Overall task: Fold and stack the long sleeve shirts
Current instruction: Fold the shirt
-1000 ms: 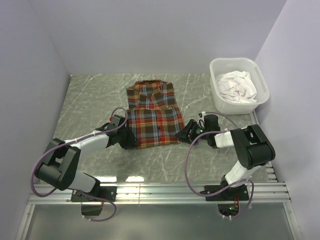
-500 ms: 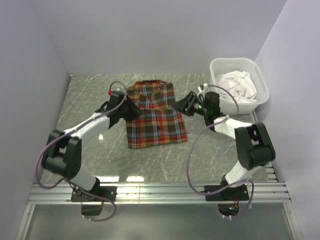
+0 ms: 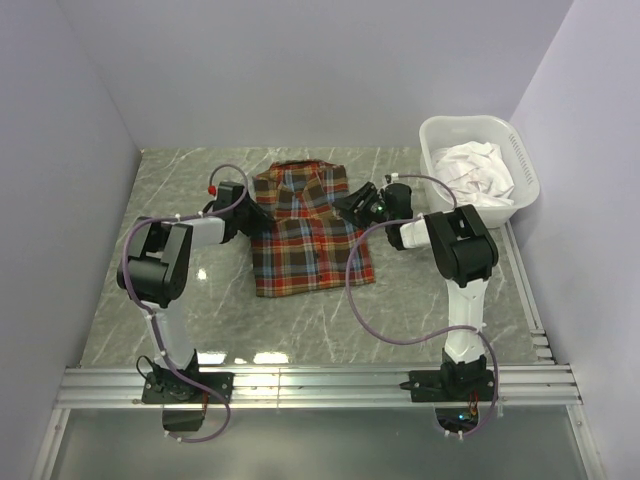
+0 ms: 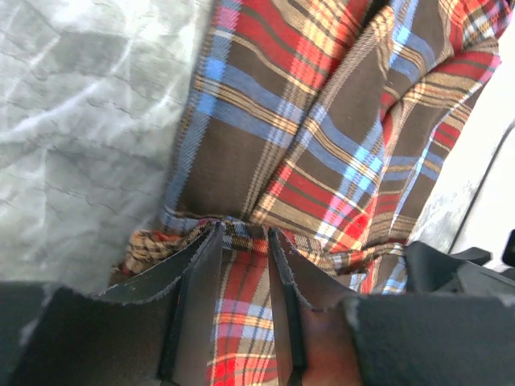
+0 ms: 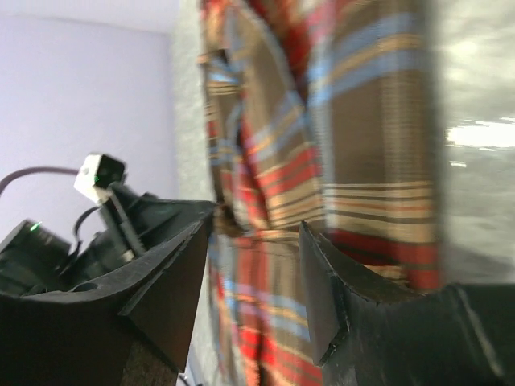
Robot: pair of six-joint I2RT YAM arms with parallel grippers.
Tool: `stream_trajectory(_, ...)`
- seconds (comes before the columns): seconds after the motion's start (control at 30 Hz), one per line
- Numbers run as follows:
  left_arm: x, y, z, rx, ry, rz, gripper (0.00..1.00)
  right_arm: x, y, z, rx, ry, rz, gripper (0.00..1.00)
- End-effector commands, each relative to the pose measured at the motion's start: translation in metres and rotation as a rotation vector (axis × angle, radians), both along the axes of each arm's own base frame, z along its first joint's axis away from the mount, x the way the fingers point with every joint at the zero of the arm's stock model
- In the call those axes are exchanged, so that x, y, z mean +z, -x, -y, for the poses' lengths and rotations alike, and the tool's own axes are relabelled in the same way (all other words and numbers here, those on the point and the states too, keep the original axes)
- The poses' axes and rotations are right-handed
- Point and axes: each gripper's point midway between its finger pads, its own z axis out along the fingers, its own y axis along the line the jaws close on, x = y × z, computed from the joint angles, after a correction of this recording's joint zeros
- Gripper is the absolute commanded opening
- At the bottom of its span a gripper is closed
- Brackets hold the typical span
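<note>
**Neither side pinched yet**

We saw a red, orange, teal and dark brown checked cloth shirt (image 3: 308, 245) lying flat on the grey marbled surface (image 3: 200, 300). The shirt was folded into a neat block. Its collar was on the far side, away from the arm bases. It lay about in the middle of the surface, between the two arms.

The left hand (image 3: 243, 207) was at the shirt's left edge, up near the collar end. In the left wrist view we saw its two dark fingers (image 4: 193, 289) close together, with a strip of the checked cloth between them. The cloth was puckered into little folds right at the tips, but this hand was not yet pinching the shirt's edge.

The right hand (image 3: 352, 202) was at the shirt's right edge, also near the collar end, across from the left hand. In the right wrist view its fingers (image 5: 326, 297) stood wide apart. The shirt ran between them, and they were not squeezing it, so this hand was loose.

A white plastic basket (image 3: 470, 215) with holes in its sides sat at the far right corner of the surface, well apart from the shirt. A crumpled white cloth (image 3: 475, 170) lay inside it.
</note>
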Motion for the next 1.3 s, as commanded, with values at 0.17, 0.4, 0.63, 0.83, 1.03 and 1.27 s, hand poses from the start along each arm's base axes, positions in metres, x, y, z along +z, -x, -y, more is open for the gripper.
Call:
stream_trajectory(0.17,-0.001,0.0,-0.005,0.016,0.021,0.029,0.37,-0.005,-0.004,0.018,-0.101,0.057,-0.018,0.57)
stream_trajectory(0.4,0.067,0.009,-0.017,0.034,-0.021,0.115,0.5,0.053,0.012,0.026,-0.083,0.13,0.112,0.57)
stream_trajectory(0.63,0.082,0.064,-0.005,-0.024,-0.04,0.102,0.6,0.053,0.065,0.031,-0.069,0.108,0.103,0.57)
stream_trajectory(0.83,0.032,0.12,0.01,-0.097,-0.011,-0.027,0.53,0.001,0.104,0.041,-0.087,0.102,-0.021,0.57)
stream_trajectory(1.03,-0.009,0.154,-0.001,-0.099,-0.043,-0.135,0.5,-0.04,0.133,0.048,-0.076,0.148,-0.14,0.57)
stream_trajectory(1.27,-0.024,0.178,-0.009,-0.108,-0.063,-0.197,0.48,0.01,0.112,0.045,-0.071,0.172,-0.01,0.56)
